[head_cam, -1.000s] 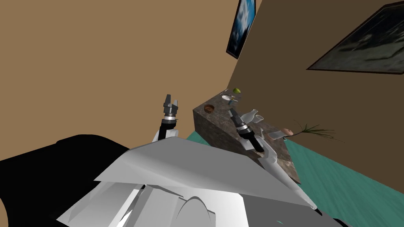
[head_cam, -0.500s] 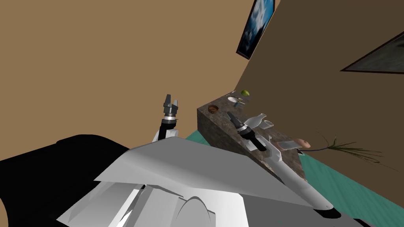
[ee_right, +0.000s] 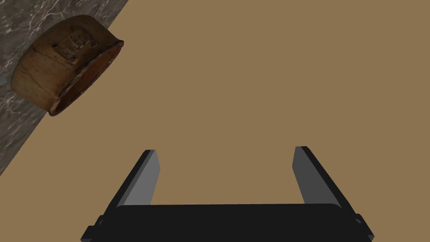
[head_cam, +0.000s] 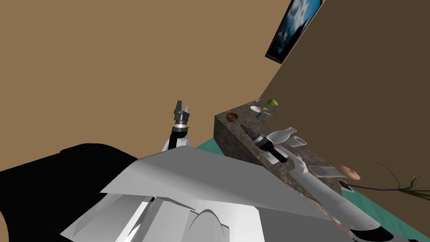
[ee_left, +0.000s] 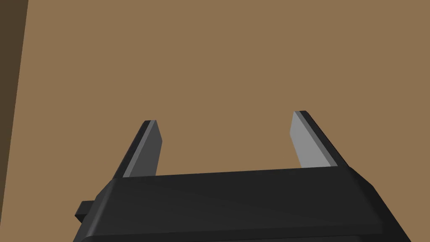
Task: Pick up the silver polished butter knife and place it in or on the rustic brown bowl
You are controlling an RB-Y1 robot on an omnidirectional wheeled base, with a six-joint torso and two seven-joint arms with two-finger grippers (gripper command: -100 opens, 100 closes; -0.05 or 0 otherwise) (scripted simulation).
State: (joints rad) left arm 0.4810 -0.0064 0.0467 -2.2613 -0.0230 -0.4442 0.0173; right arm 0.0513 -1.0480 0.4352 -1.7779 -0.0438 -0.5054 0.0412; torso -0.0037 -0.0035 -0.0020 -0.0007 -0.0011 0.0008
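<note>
- Butter knife (head_cam: pixel 264 111): taken to be the thin pale sliver at the far end of the counter (head_cam: pixel 232 138), touching the near rim of a white plate (head_cam: pixel 256 108). It lies flat. Too small to read its long axis with confidence, or which end is blade and which handle.
- Green fruit (head_cam: pixel 272 102) sits just past the plate, near the wall corner.
- Brown bowl (head_cam: pixel 232 117): upright on the same counter top, near its far corner on the left edge, apart from plate and knife. In the right wrist view its outer wall is rough and tan, its inner wall reddish.
- Right gripper (head_cam: pixel 242 126): above the counter, between the bowl and a clear bottle (head_cam: pixel 280 135). Fingers stand wide apart with nothing between them, aimed at the tan wall; the bowl lies off to one side of them, not in line.
- Clear cup (head_cam: pixel 299 141) stands just beside the bottle.
- Left gripper (head_cam: pixel 183 105): raised off the counter's left side, well apart from everything on it. Fingers spread, empty, facing the wall.
</note>
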